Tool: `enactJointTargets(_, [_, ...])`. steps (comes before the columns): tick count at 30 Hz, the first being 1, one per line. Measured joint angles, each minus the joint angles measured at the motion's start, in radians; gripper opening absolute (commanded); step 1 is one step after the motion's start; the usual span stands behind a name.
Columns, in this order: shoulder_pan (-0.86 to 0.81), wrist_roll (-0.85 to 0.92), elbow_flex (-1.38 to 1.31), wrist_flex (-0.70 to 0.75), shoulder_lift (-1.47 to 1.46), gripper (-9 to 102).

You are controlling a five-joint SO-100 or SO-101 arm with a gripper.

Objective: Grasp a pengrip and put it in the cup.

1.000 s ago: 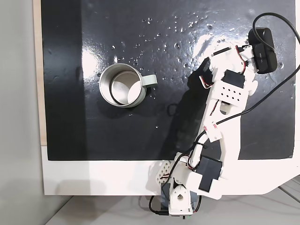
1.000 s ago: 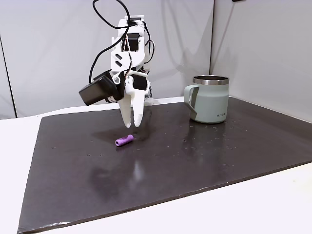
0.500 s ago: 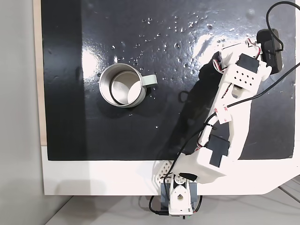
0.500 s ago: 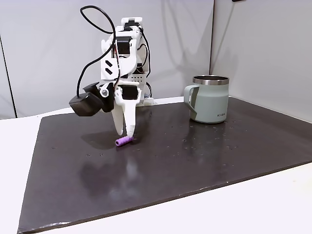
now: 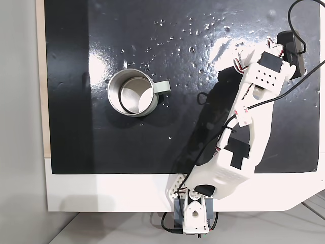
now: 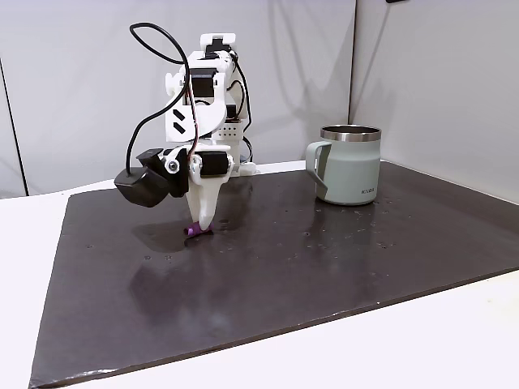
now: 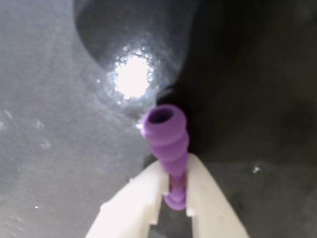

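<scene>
Gripper [image 7: 173,203] pinching pengrip [image 7: 166,134] on black mat [image 6: 324,259]; cup [image 6: 350,164] well apart, path between unobstructed.

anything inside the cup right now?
Nothing visible: the cup shows a bare pale interior from above, though its near wall hides some floor. The pengrip sits between the gripper fingers on the mat.

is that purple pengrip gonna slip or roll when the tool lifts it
The pengrip is a round tube, so it would probably roll if dropped. Its ribbed bumps likely help the tool hold. It is pinched near one end, so it may pivot.
</scene>
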State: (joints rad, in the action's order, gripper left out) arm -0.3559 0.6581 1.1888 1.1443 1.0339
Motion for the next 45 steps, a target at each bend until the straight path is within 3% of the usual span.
enactJointTargets(13, [0.110, -0.193, -0.023, 0.293, 0.253, 0])
enactJointTargets(22, [0.334, -0.397, -0.023, 0.494, 0.511, 0])
enactJointTargets(33, [0.721, -0.621, 0.032, 0.491, 0.689, 0])
enactJointTargets(45, [0.893, -0.726, 0.169, 0.350, 0.713, 0])
